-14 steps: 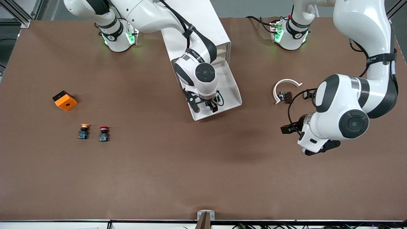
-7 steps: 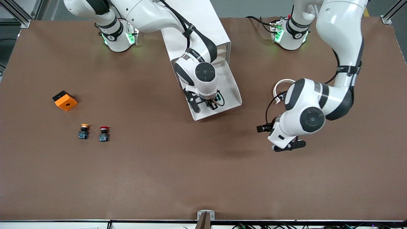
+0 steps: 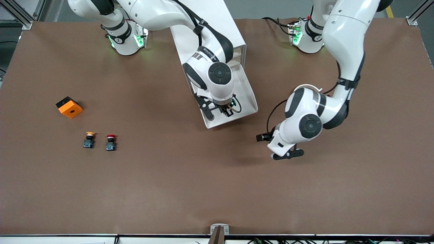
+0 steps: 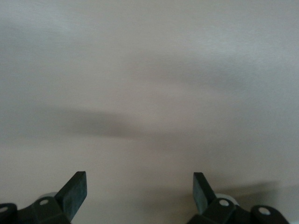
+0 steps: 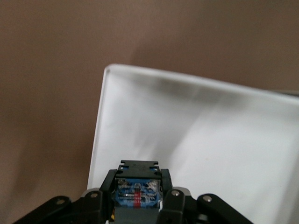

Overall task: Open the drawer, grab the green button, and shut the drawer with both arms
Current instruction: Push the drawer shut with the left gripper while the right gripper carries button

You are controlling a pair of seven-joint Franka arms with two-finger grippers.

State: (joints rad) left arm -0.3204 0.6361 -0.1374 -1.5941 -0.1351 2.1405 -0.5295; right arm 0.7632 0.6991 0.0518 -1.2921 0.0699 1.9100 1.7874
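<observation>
Plainly, in the front view, the right gripper (image 3: 226, 111) hung inside the pulled-out drawer (image 3: 249, 98) of the white box cabinet (image 3: 217, 23), its fingers closed around the green-capped button (image 3: 234, 102), which showed as a sliver of green just beside them above the tray floor; the left gripper (image 3: 286, 155) hovered over bare brown table (image 3: 169, 189) toward the left arm's end, its fingers spread and holding nothing. Well apart from both stood the yellow-capped button (image 3: 89, 139), the red-capped button (image 3: 110, 142) and an orange block (image 3: 69, 107). To my eye the step in hand was lifting the button out, and doing it well meant rising straight until the part cleared the tray's front lip before any sideways travel, the grip held firm on the small body. Lettering ran along a black band on the right arm's wrist, too small to read. In the left wrist view, the two dark fingertips (image 4: 74, 191) stood wide apart with only blurred table between them; that arm would need to come to the drawer front to push it shut once the button was out. In the right wrist view, the button's blue base block (image 5: 137, 192) sat clamped between the fingers, the white drawer floor (image 5: 210, 140) spreading below and ahead of them; a red-marked label crossed the block, its print unreadable.
</observation>
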